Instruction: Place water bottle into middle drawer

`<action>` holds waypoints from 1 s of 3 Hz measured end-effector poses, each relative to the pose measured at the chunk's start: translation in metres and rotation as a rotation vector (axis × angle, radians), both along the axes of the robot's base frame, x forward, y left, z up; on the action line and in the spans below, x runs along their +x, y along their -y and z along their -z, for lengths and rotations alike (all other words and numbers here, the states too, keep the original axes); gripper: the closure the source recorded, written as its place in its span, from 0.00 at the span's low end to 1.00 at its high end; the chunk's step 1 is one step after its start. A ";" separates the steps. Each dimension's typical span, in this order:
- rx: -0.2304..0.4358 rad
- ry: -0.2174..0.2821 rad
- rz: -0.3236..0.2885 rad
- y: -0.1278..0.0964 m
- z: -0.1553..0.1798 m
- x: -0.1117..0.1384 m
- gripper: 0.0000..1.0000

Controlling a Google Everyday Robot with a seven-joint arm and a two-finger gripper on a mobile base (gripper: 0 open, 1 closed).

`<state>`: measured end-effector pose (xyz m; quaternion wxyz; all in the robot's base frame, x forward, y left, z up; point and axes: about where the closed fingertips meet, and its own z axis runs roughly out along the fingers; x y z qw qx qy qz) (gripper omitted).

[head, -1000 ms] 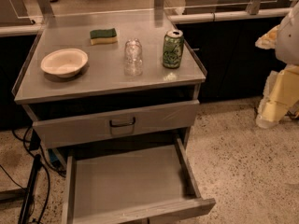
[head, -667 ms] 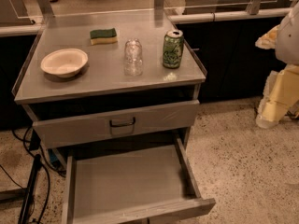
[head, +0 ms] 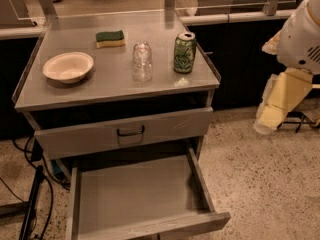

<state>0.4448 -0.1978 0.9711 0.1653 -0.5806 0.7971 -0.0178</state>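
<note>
The water bottle (head: 142, 61), small, clear and ribbed, stands upright on the cabinet's metal top, just left of a green drink can (head: 184, 52). The middle drawer (head: 135, 196) is pulled out below, a wide shallow grey metal tray with a bare bottom. My gripper (head: 266, 123) hangs at the right edge of the view, beside the cabinet and over the floor, well apart from the bottle and well above the height of the cabinet top. It holds nothing that I can see.
A white bowl (head: 68, 66) and a green-and-yellow sponge (head: 110, 38) sit on the cabinet top (head: 100, 91). The drawer with the black handle (head: 130, 132) is shut above the open one. Cables (head: 30, 204) lie on the speckled floor at the left.
</note>
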 end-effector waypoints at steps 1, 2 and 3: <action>-0.004 -0.044 0.117 -0.009 0.009 0.018 0.00; -0.012 -0.094 0.227 -0.018 0.020 0.040 0.00; -0.008 -0.082 0.217 -0.018 0.019 0.040 0.00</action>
